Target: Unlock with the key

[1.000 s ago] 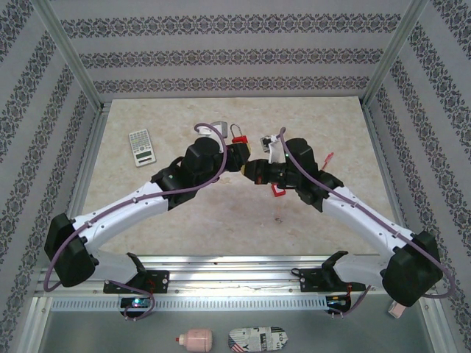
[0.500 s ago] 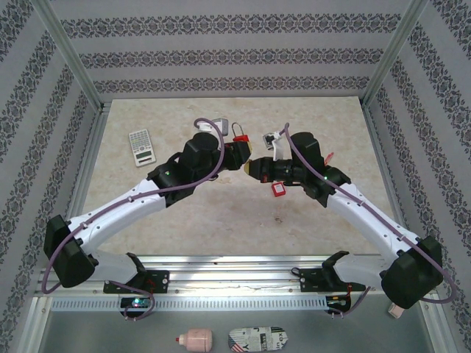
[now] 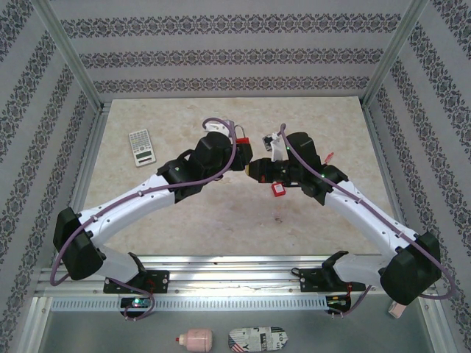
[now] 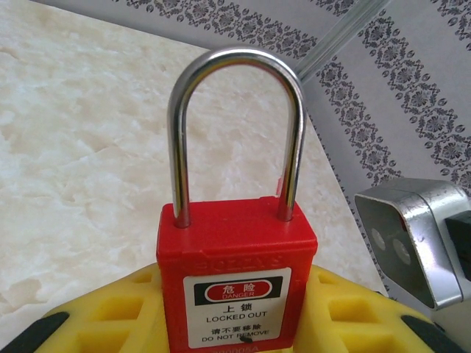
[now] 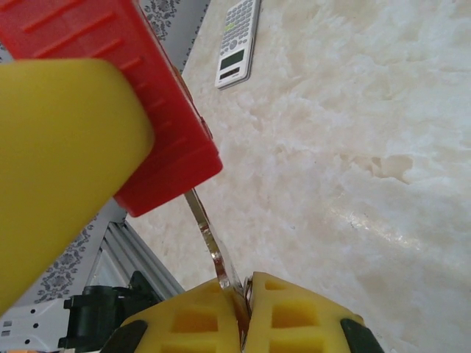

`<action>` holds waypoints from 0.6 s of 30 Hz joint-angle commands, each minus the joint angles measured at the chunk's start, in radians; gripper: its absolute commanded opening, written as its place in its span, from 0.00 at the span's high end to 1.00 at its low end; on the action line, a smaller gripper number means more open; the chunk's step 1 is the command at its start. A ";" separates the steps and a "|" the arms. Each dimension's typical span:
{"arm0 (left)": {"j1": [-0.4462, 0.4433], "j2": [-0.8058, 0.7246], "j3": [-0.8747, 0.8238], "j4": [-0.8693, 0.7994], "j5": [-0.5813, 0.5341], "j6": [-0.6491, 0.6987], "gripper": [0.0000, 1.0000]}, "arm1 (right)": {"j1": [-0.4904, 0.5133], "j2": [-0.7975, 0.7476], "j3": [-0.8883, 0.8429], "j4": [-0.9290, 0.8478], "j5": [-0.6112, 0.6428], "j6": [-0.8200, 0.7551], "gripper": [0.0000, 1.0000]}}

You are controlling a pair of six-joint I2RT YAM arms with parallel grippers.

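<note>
The left gripper [image 4: 235, 327] is clamping the red steel-shackled plastic padlock [image 4: 237, 246] between its pads while the right gripper [image 5: 243, 298], pinching the thin metal key [image 5: 207, 237], is seating it in the lock's base just ahead of its fingertips, probably needing a twist next.

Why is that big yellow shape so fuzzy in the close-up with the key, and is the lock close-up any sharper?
Right wrist view: the yellow finger on the padlock sits close to the lens and blurs; the key and calculator look crisper. Left wrist view: padlock sharp, label readable, glare streaks on its shackle. Top view: soft, even light, faint shadows.
</note>
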 commanded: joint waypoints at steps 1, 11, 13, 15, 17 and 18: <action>-0.078 0.016 -0.092 -0.163 0.215 -0.036 1.00 | -0.016 -0.018 0.096 0.384 0.090 0.007 1.00; -0.098 0.003 -0.132 -0.113 0.261 -0.027 1.00 | -0.055 0.011 0.135 0.445 -0.013 0.032 1.00; -0.099 0.008 -0.136 -0.095 0.272 -0.029 1.00 | -0.050 0.020 0.142 0.452 -0.025 0.027 1.00; -0.105 0.023 -0.116 -0.109 0.278 -0.025 1.00 | -0.048 0.024 0.147 0.457 -0.027 0.015 1.00; -0.112 0.033 -0.107 -0.119 0.275 -0.024 1.00 | -0.048 0.031 0.153 0.479 -0.051 0.017 1.00; -0.113 0.037 -0.109 -0.114 0.282 -0.023 1.00 | -0.046 0.037 0.162 0.482 -0.064 0.017 1.00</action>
